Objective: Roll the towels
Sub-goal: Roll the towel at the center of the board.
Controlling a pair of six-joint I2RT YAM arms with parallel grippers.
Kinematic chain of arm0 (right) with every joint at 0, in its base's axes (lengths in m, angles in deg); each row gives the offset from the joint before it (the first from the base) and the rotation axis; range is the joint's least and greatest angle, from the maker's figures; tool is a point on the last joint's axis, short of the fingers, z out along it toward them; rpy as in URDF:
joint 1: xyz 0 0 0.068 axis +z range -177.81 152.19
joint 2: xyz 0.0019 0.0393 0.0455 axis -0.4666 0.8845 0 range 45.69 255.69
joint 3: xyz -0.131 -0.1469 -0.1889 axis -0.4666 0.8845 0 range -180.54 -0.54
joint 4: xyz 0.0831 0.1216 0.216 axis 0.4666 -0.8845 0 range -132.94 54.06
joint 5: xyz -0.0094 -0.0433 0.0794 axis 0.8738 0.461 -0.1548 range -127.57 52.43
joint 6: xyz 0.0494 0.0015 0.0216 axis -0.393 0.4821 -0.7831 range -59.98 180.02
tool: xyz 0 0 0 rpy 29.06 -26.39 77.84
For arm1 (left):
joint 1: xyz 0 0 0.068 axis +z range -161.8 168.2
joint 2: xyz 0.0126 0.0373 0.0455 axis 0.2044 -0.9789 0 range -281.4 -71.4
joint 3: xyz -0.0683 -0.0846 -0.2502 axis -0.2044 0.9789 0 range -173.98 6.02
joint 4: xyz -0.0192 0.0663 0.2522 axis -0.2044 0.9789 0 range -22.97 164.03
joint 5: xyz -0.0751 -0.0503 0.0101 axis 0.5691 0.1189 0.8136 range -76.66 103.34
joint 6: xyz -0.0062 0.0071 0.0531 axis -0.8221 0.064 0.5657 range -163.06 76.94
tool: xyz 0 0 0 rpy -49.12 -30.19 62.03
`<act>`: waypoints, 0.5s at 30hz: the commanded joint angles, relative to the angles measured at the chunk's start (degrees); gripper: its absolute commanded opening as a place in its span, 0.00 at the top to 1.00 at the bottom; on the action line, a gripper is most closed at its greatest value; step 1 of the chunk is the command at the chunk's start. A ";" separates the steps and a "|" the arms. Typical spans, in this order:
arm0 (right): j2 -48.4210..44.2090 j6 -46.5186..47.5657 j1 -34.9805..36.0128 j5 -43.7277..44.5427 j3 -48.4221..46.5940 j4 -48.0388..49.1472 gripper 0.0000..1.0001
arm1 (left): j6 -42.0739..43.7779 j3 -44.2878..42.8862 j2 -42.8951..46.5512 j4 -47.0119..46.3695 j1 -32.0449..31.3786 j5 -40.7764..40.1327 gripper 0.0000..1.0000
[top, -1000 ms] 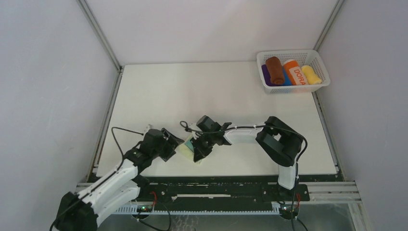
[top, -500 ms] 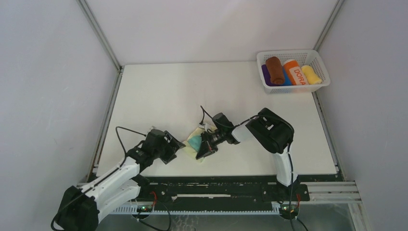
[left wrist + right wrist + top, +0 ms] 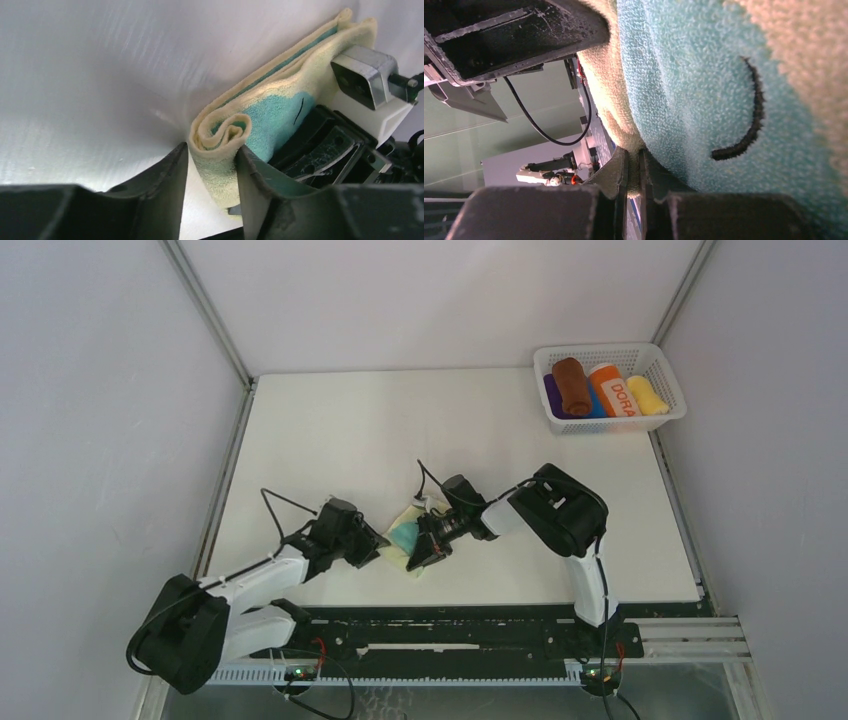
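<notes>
Several towels, the rust-brown one among them, are lying rolled in the basket (image 3: 615, 426) at the worktop's (image 3: 400, 430) two o'clock corner, so we are counting those as done. We are working the teal towel (image 3: 405, 537) near six o'clock. One end is curling into a small coil, cream side out, with the rest lying folded in layers. Our left claw (image 3: 212, 150) is grasping that coil, fingers touching both sides. Our right claw (image 3: 633, 160) is clenching a thin cream fold from the towel's three o'clock side. Most of this roll is remaining, we judge.
</notes>
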 commanded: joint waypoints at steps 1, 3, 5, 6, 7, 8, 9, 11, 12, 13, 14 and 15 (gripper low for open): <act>-1.03 2.56 -0.10 1.76 0.40 -1.92 0.98 | 1.02 -1.75 -2.60 -0.21 -0.97 -2.04 0.61; -3.10 5.40 0.28 3.14 -0.16 -5.70 0.96 | 1.16 -2.15 -3.10 0.74 -1.05 -2.09 0.70; -5.78 9.42 0.89 5.65 -1.20 -11.22 0.87 | 1.91 -3.32 -3.45 3.22 -1.13 -2.57 0.76; -7.35 11.72 1.24 7.48 -1.70 -14.54 0.83 | 2.40 -4.04 -3.58 4.59 -1.17 -2.72 0.76; -8.95 14.67 1.67 9.61 -2.22 -17.71 0.80 | 2.76 -4.78 -3.68 5.84 -1.11 -2.89 0.77; -10.63 16.73 2.15 11.94 -2.76 -20.50 0.76 | 3.13 -5.52 -3.74 7.06 -1.10 -3.10 0.77; -12.54 18.84 2.68 14.82 -3.15 -23.19 0.73 | 3.63 -6.25 -3.85 8.14 -1.14 -3.22 0.77; -15.84 23.54 4.20 22.07 -4.25 -29.91 0.67 | 4.13 -7.63 -4.35 10.75 -1.14 -3.25 0.78; -17.40 25.98 5.38 26.74 -4.76 -32.57 0.65 | 4.39 -8.16 -4.73 11.57 -1.13 -3.03 0.78; -18.84 27.91 6.68 31.27 -5.10 -34.52 0.62 | 4.42 -8.59 -5.08 12.25 -1.14 -2.79 0.78; -20.17 29.74 8.03 35.40 -5.36 -36.02 0.59 | 4.28 -8.82 -5.47 12.58 -1.15 -2.41 0.78; -21.48 31.06 9.39 39.11 -5.48 -36.80 0.58 | 4.07 -8.87 -5.82 12.83 -1.18 -1.95 0.78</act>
